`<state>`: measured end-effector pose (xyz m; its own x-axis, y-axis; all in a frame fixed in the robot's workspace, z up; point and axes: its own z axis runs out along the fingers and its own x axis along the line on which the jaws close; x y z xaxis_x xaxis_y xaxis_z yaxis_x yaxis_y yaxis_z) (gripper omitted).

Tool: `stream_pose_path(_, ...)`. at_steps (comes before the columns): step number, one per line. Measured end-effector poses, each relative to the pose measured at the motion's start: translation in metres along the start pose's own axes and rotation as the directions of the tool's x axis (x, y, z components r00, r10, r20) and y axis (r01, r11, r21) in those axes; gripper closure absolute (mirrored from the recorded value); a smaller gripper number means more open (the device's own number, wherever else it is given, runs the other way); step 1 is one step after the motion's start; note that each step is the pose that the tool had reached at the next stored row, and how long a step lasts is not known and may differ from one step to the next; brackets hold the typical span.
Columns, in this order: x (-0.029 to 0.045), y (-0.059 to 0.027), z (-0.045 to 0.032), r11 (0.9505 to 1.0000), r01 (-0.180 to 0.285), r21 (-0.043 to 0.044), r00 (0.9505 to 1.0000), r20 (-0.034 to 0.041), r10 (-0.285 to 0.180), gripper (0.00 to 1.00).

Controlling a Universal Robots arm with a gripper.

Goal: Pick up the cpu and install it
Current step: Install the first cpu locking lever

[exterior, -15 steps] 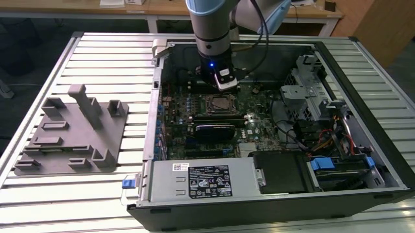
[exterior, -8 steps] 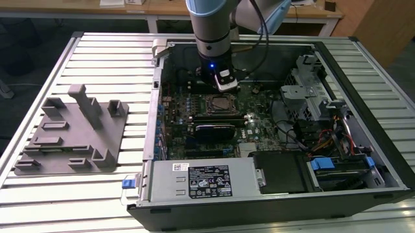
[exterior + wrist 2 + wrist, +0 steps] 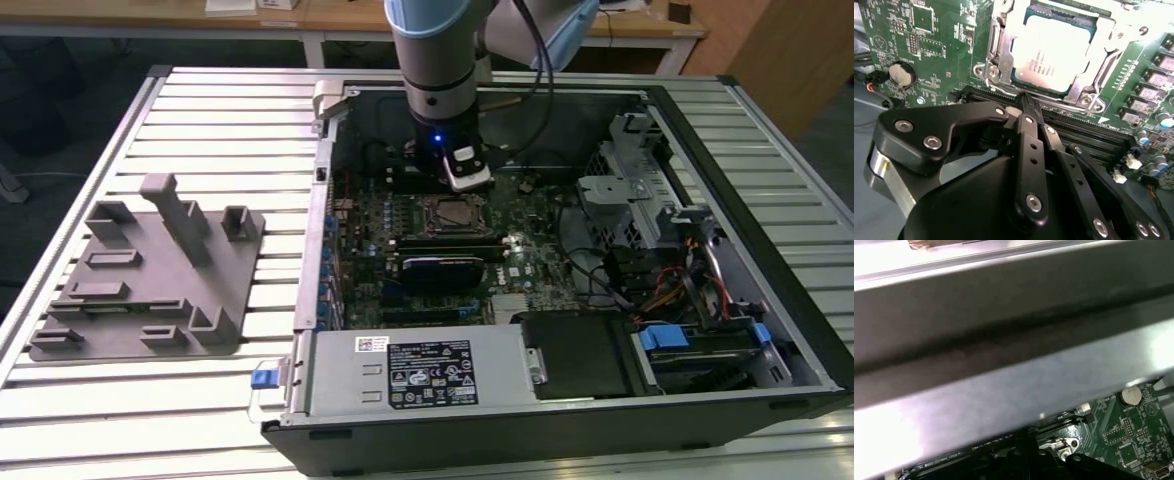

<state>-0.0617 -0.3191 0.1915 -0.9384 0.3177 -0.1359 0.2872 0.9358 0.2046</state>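
Note:
The cpu (image 3: 1051,55) lies flat in the motherboard socket (image 3: 999,60), its silver-grey top facing up inside the metal frame. In the exterior view the cpu (image 3: 450,212) sits near the middle of the open computer case (image 3: 694,400). My gripper (image 3: 1022,98) hangs just beside the socket's edge, over the black memory slots (image 3: 1089,132). Its black fingers (image 3: 1026,117) are shut together and I see nothing between them. In the exterior view the gripper (image 3: 461,182) is a little above and behind the socket.
A grey plastic fixture (image 3: 154,275) stands on the slatted table (image 3: 200,130) at the exterior view's left. Inside the case are a power supply (image 3: 414,370), drive cages (image 3: 641,200) and cables (image 3: 667,290). A coin battery (image 3: 900,75) sits on the board. The case wall (image 3: 1004,340) is close by.

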Motion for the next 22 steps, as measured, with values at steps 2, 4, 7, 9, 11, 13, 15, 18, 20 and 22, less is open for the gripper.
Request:
stream_pose_path(2,-0.0022,0.0002,0.0003,1.0,-0.001,-0.0063,1.0,-0.0022,0.001,0.89)
stream_pose_path(4,-0.0033,0.0004,0.0006,0.9999,-0.002,-0.0108,1.0,-0.0038,0.002,0.89)
stream_pose_path(7,-0.0033,0.0005,0.0001,0.9999,-0.002,-0.0111,1.0,-0.0039,0.002,0.89)
stream_pose_path(9,-0.0036,0.0009,-0.0016,0.9999,-0.002,-0.0108,1.0,-0.0039,0.002,0.89)
stream_pose_path(11,-0.004,0.0015,-0.0045,1.0,-0.002,-0.009,1.0,-0.0033,0.002,0.89)
stream_pose_path(13,-0.0045,0.0023,-0.0085,1.0,-0.001,-0.0067,1.0,-0.0026,0.001,0.89)
stream_pose_path(15,-0.0051,0.0032,-0.0125,1.0,-0.001,-0.0029,1.0,-0.0015,0.001,0.89)
stream_pose_path(18,-0.006,0.0044,-0.0184,1.0,0.001,0.0064,1.0,0.0014,-0.001,0.89)
stream_pose_path(20,-0.0075,0.0051,-0.0192,0.9999,0.0,0.0138,1.0,0.0026,0.0,0.89)
stream_pose_path(22,-0.0084,0.0054,-0.0191,0.9996,-0.005,0.0279,1.0,0.0062,0.004,0.89)
